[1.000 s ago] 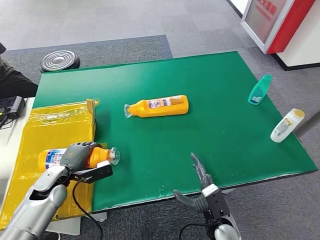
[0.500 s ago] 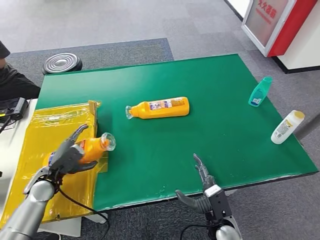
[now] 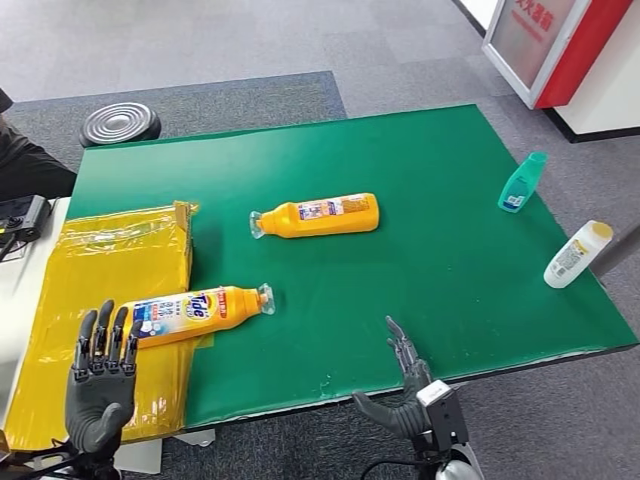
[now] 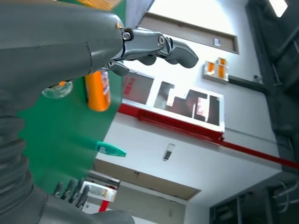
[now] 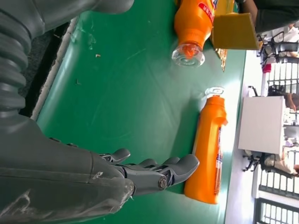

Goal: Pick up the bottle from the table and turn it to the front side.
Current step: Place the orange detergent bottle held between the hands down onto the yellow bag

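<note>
Orange bottle [image 3: 198,311] lying label-up, half on yellow bag [image 3: 98,262] and half on green table [image 3: 453,200], likely already turned; left hand [image 3: 98,385] spread empty nearby, right hand [image 3: 396,395] open, idle.

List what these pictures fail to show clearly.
- Far orange bottle: label text too small to read, head view.
- White bottle: label too small, head view.
- Red-framed sign: cut off by the head view's top edge.
- Right hand: palm faces away.
</note>
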`<state>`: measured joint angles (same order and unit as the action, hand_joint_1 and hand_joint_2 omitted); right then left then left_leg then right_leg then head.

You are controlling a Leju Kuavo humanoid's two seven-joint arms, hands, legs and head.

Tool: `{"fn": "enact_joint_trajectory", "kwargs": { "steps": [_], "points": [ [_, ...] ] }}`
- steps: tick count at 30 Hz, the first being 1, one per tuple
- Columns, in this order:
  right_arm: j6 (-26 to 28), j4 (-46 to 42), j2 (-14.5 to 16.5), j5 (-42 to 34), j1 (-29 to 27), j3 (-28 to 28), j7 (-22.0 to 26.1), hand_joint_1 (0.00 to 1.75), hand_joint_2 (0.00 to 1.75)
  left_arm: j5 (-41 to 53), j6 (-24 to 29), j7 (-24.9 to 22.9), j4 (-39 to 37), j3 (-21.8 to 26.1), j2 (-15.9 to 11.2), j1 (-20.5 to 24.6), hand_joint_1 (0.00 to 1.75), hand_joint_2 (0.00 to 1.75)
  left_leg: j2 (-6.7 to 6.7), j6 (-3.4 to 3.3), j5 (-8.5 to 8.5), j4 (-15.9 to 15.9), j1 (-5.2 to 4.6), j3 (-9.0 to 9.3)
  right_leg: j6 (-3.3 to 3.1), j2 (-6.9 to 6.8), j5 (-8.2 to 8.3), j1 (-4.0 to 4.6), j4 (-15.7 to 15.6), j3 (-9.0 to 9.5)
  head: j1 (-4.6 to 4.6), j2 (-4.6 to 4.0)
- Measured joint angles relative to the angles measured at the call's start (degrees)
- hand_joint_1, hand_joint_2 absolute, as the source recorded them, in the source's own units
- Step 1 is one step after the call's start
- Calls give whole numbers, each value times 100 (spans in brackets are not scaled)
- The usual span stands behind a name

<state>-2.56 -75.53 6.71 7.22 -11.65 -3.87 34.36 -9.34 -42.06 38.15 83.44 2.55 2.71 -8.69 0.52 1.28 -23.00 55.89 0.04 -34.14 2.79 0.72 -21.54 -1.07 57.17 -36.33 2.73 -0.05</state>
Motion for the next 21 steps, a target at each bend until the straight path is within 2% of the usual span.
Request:
{"fn": "enact_joint_trajectory", "kwargs": {
  "steps": [4,7,11,14,21],
  "points": [
    [-79,-86,2,24,-8,-3,-72,0,175,541,23,0,277,178,328,-58,0,175,0,-1,-1,0,0,-3,0,0,1,0,0,0,-2,1],
    [-108,-103,5,128,43,-69,-150,0,175,642,73,-1,376,272,409,-94,0,175,1,2,1,0,1,-8,-2,1,3,0,0,0,-1,1],
    [36,-66,21,206,216,-390,-261,0,175,774,54,1,449,700,400,-148,0,175,0,10,7,0,3,-8,-7,0,5,4,1,-10,-2,0],
    [229,-22,22,196,321,-629,-262,0,175,942,232,0,449,986,354,-177,0,175,0,12,10,0,8,-11,-7,0,5,8,1,-13,-2,0],
    [685,5,22,208,573,-891,-197,0,175,1038,546,0,447,1075,271,-181,0,175,1,9,10,0,7,-13,-5,0,7,5,1,-15,1,1]
  ]
}}
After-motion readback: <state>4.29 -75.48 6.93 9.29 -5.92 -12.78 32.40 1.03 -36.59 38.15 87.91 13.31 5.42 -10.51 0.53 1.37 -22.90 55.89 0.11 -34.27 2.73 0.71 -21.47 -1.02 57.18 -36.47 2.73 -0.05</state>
